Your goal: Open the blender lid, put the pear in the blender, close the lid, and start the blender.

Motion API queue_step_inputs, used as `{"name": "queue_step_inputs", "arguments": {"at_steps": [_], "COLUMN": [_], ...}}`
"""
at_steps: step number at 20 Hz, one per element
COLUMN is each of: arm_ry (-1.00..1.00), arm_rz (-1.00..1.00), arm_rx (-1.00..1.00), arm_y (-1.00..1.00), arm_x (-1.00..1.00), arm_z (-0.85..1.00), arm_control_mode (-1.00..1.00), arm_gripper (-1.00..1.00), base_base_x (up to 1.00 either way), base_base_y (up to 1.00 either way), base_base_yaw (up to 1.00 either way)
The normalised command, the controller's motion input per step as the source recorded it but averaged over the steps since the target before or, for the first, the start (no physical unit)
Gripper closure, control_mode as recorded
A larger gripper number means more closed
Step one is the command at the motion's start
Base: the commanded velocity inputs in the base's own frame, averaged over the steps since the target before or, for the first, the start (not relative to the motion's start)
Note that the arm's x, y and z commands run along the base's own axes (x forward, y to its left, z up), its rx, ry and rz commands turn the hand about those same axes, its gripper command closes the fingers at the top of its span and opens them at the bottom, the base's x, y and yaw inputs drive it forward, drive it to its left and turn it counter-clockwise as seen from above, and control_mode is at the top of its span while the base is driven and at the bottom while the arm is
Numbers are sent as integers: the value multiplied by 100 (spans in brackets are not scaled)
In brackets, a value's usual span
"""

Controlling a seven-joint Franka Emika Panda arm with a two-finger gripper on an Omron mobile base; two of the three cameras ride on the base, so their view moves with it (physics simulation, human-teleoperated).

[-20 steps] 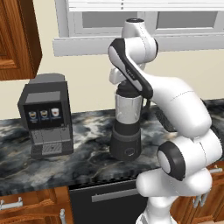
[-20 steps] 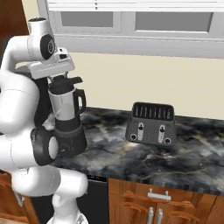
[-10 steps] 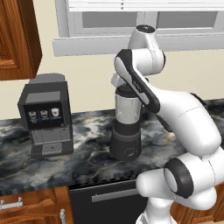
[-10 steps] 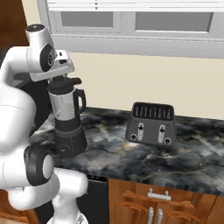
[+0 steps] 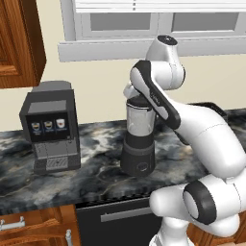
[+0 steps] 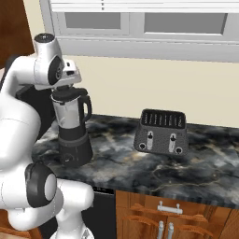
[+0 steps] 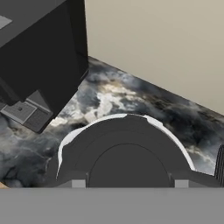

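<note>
A dark marbled stone counter [image 6: 140, 163] ran along a cream wall [image 6: 154, 88], with a white-framed window [image 5: 129, 24] and its broad sill above. Brown wooden cabinets [image 6: 163, 214] with pale metal handles sat below the counter, and a wooden upper cabinet [image 5: 19, 43] hung at the left. A boxy grey coffee machine [image 5: 50, 127] stood on the counter by the wall, and a dark toaster [image 6: 162, 132] further right. A black panel [image 5: 115, 221] under the counter was possibly a dishwasher front.
</note>
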Motion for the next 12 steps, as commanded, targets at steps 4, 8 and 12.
{"name": "queue_step_inputs", "arguments": {"at_steps": [4, 8, 12], "arm_ry": [0, 0, -1], "arm_rz": [-2, -2, -2], "arm_rx": [2, 0, 0], "arm_y": [-4, -1, -2], "arm_x": [0, 0, 0], "arm_z": [-31, -48, -27], "arm_control_mode": [-100, -100, -100], "arm_gripper": [100, 100, -100], "base_base_x": [0, 0, 0], "base_base_y": [0, 0, 0], "base_base_yaw": [0, 0, 0]}}
